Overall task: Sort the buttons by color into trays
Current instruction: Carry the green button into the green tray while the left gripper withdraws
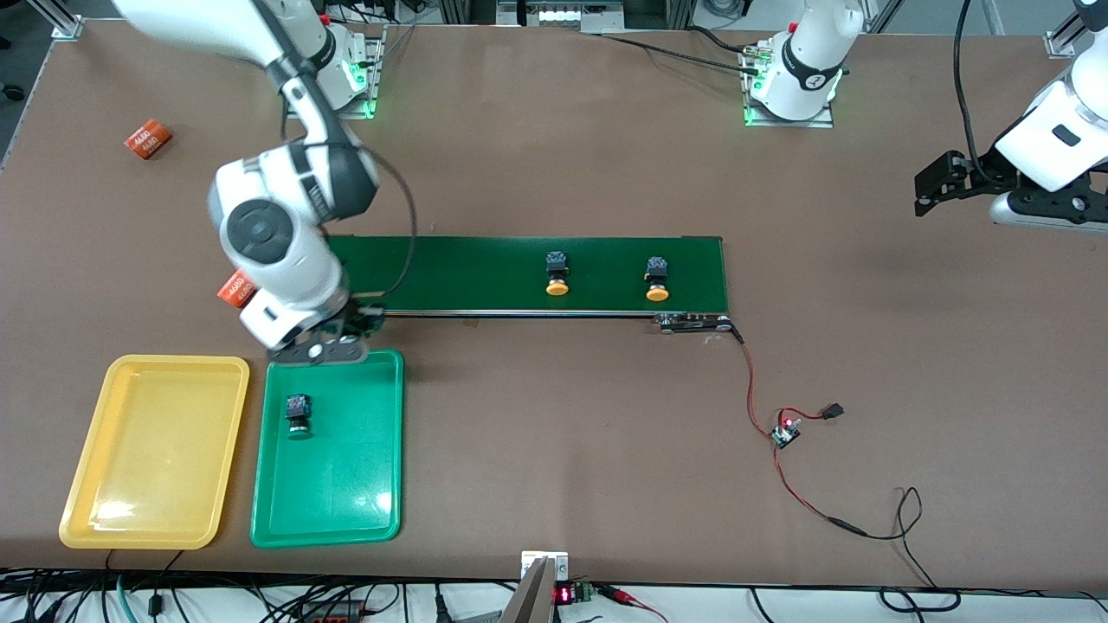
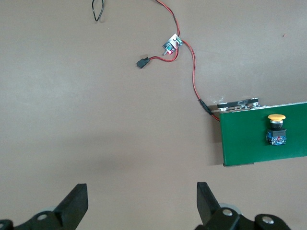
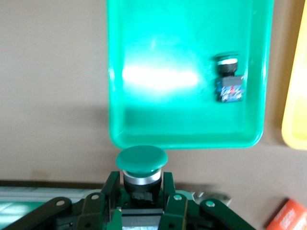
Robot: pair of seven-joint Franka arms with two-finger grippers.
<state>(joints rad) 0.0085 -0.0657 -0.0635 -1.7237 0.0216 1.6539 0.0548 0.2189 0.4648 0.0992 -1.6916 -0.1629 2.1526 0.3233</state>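
My right gripper (image 3: 141,188) is shut on a green-capped button (image 3: 141,159), held by its body with the cap pointing out. In the front view this gripper (image 1: 349,334) hangs over the strip between the conveyor belt (image 1: 467,272) and the green tray (image 1: 346,484). A second green-capped button (image 1: 299,416) lies in that tray. The yellow tray (image 1: 147,467) beside it holds nothing. Two yellow-capped buttons (image 1: 557,273) (image 1: 657,279) lie on the belt. My left gripper (image 1: 930,186) waits open over bare table at the left arm's end, and its wrist view shows one yellow-capped button (image 2: 277,128).
One orange block (image 1: 148,138) lies near the right arm's base and another (image 1: 235,288) sits beside the belt, partly hidden by the right arm. A small circuit board (image 1: 786,431) with red and black wires trails from the belt's end toward the front camera.
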